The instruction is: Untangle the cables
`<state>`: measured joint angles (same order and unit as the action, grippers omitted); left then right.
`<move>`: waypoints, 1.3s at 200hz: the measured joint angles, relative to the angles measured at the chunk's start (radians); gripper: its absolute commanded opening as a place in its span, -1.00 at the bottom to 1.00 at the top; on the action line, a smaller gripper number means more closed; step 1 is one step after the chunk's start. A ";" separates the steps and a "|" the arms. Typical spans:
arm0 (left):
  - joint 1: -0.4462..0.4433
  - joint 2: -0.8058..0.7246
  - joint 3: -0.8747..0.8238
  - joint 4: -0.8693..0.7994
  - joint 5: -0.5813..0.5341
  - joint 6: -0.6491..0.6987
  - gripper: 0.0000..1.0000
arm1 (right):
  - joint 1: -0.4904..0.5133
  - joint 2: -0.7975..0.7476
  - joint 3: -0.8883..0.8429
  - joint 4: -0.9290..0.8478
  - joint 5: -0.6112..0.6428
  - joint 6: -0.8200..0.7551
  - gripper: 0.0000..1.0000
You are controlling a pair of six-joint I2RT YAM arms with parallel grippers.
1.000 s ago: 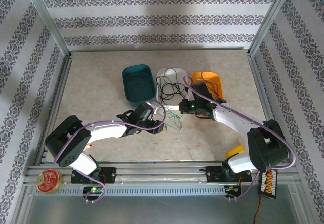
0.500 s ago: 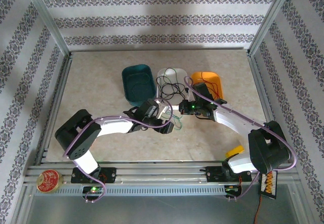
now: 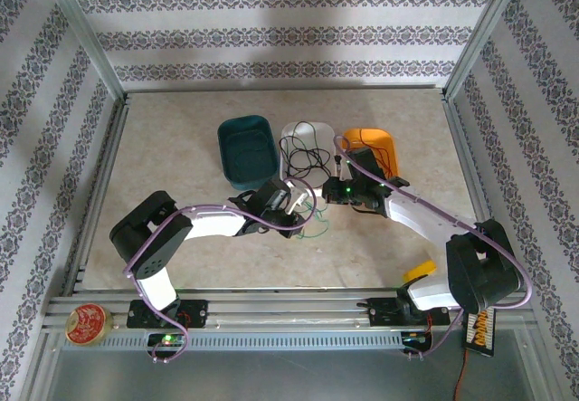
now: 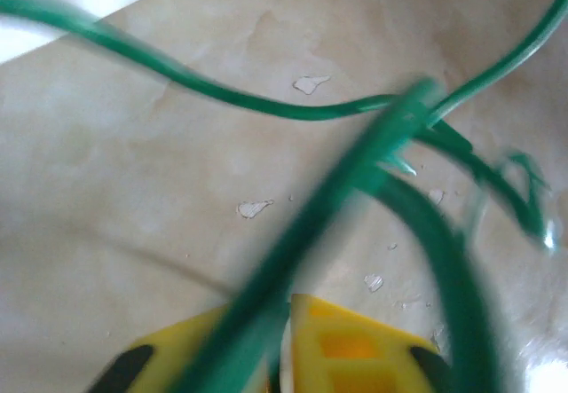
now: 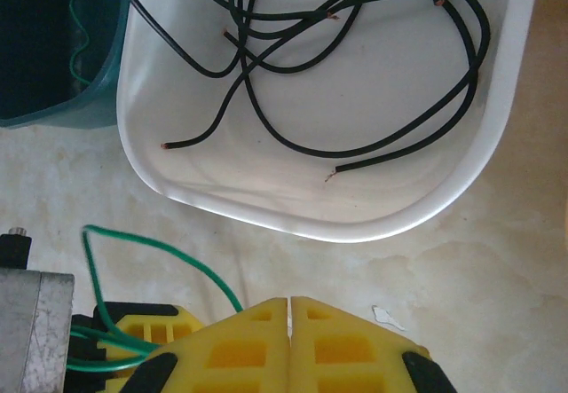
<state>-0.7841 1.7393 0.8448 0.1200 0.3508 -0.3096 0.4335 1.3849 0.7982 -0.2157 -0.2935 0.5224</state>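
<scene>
Now, a green cable [image 4: 355,184] pinched in the left claw [image 4: 286,322], low over the worktop [image 3: 181,147].
Its loops sprawl across the beige surface, and just beside it the right claw [image 5: 290,309] is closed tight, yellow fingers [image 5: 342,349] pressed flat together. Beyond them black cables [image 5: 355,151] lie tangled inside the white tray [image 5: 501,136]; the teal tray [image 5: 35,74] to its left holds another green strand [image 5: 80,43], and an orange tray [image 3: 364,136] stands on the right.

Top view: high, behind arm bases [image 3: 167,315] at 6 o'clock, facing 12. Left wrist: very near surface [image 4: 133,189]. Right wrist: close over white tray [image 5: 266,180]. Wrist views share green cable [image 5: 151,247].
</scene>
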 measured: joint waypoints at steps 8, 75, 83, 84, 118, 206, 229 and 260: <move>0.000 0.000 0.000 0.000 0.000 -0.001 -1.00 | -0.001 -0.003 -0.003 0.000 0.002 0.003 -1.00; 0.000 -0.094 -0.101 -0.011 -0.060 -0.010 -1.00 | -0.068 -0.116 -0.053 -0.004 0.117 0.043 -1.00; 0.000 -0.108 -0.117 -0.011 -0.069 -0.014 -1.00 | -0.080 -0.132 -0.062 -0.005 0.136 0.052 -1.00; 0.000 -0.110 -0.119 -0.011 -0.071 -0.016 -1.00 | -0.081 -0.134 -0.063 -0.005 0.138 0.053 -1.00; 0.000 -0.146 -0.165 -0.018 -0.121 -0.039 -1.00 | -0.124 -0.198 -0.101 -0.018 0.224 0.087 -1.00; 0.043 -0.270 -0.221 -0.128 -0.292 -0.065 -1.00 | -0.189 -0.349 -0.128 -0.130 0.511 0.100 -1.00; 0.079 -0.307 -0.233 -0.162 -0.310 -0.065 -1.00 | -0.207 -0.356 -0.128 -0.164 0.579 0.076 -1.00; 0.099 -0.348 -0.250 -0.205 -0.341 -0.065 -1.00 | -0.237 -0.379 -0.126 -0.190 0.653 0.046 -1.00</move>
<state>-0.6849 1.3918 0.5945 -0.0853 0.0101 -0.3748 0.1970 1.0061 0.6720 -0.4061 0.3592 0.5686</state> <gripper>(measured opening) 0.046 0.042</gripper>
